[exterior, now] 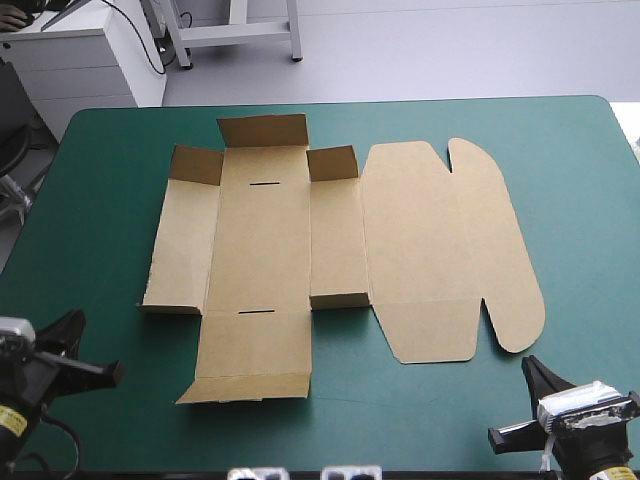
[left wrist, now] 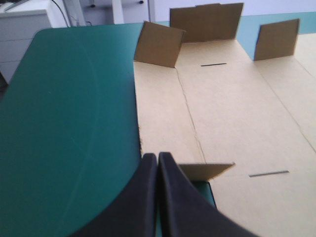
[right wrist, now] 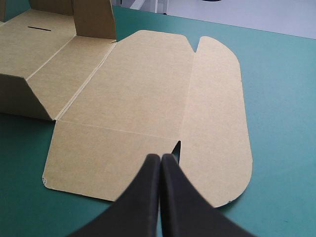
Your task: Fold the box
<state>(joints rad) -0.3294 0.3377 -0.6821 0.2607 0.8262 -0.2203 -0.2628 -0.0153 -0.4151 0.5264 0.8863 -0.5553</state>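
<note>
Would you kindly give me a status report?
Left gripper shut, empty. Right gripper shut, empty. Box mostly flat, far flaps raised. Nothing in the way.

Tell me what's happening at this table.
A two-armed robot has a brown box to fold, and it lies opened out on the teal-green table. The flaps at its far end stand up, and the lid is flat. The left gripper is shut by the box's near left corner, and the right gripper is shut by the lid's near edge. Neither holds the box.
</note>
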